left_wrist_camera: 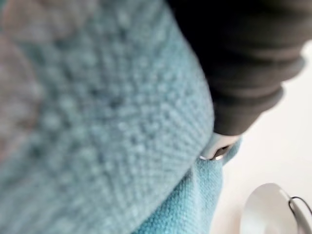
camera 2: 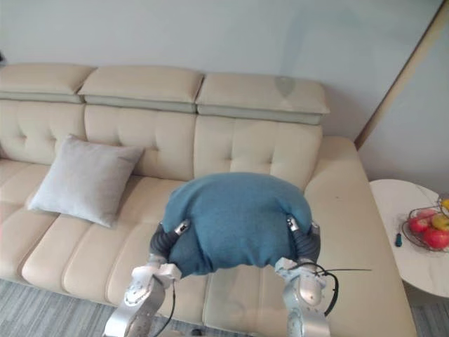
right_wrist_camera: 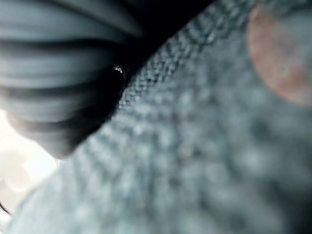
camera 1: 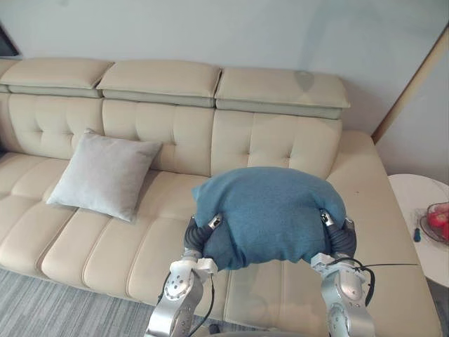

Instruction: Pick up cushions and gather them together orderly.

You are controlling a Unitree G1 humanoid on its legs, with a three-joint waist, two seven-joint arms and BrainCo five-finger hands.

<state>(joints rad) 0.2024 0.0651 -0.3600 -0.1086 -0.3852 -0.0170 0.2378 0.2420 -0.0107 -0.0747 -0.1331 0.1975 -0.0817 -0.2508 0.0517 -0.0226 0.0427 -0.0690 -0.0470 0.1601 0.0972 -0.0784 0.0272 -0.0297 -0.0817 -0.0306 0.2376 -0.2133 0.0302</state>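
The blue cushion (camera 1: pixel 270 214) is held up between the 2 hands, above the right part of the cream sofa (camera 1: pixel 280 140) and toward its near edge. The left hand (camera 1: pixel 201 236) is pushed into the cushion's lower left corner and the right hand (camera 1: pixel 342 237) into its lower right corner. Both wrists are bent inward, and the 2 forearms rise side by side from the near edge, well apart. The cushion bulges between them and sags a little along the bottom.

Both hands are clenched on the fabric, not only pressing against it. Seen from each wrist, the knit lies right against the dark ribbed cover.

A grey cushion (camera 1: pixel 104 174) leans tilted against the sofa back at the left, well apart from the blue cushion. At the right stands a round white side table (camera 1: pixel 414 193) carrying a fruit basket (camera 1: pixel 438 221).
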